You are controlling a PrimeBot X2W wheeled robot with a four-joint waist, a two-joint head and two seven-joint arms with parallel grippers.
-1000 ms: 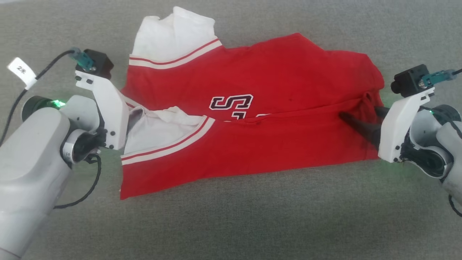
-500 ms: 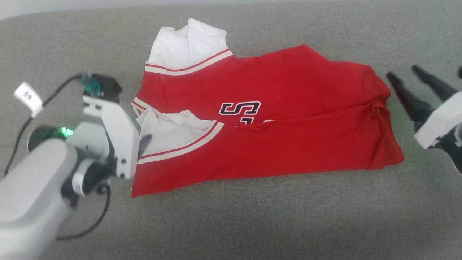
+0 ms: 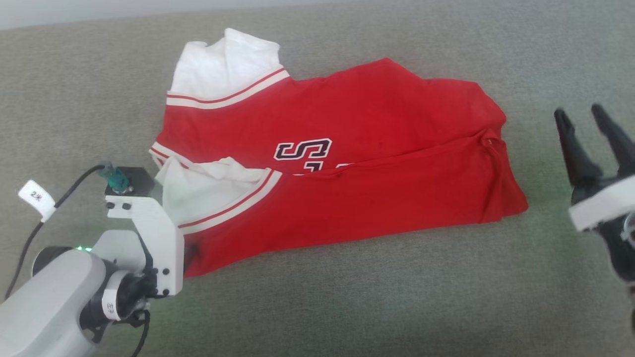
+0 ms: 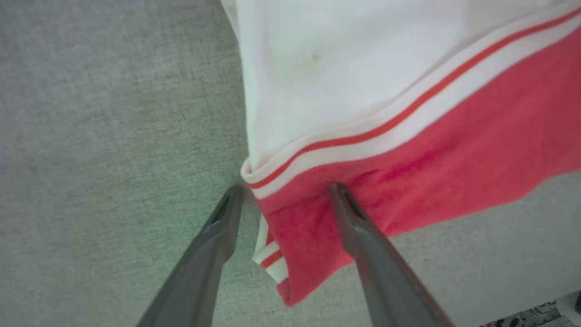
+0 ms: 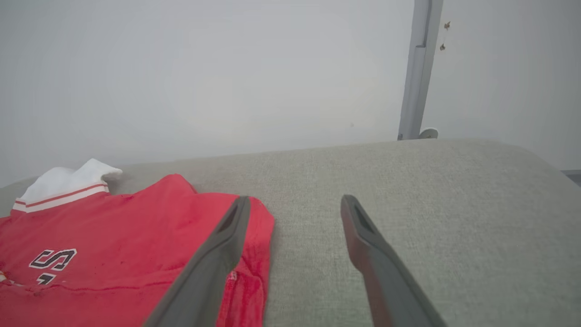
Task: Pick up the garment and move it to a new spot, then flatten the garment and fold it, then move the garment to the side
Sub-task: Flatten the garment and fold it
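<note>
While the garment (image 3: 377, 124) lies folded on the cushion (image 3: 347, 307), left gripper (image 4: 283, 188) straddles its seven o'clock corner, jaws apart, perhaps touching cloth; right gripper (image 3: 579, 113) hovers spread at three o'clock, clear of it.

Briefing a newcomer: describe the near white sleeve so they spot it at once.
On the grey cushion lies a folded red jersey. At its left end, just ahead of the left gripper, is the near sleeve. Unlike the far sleeve, it lies nearer the robot than the black S.
</note>
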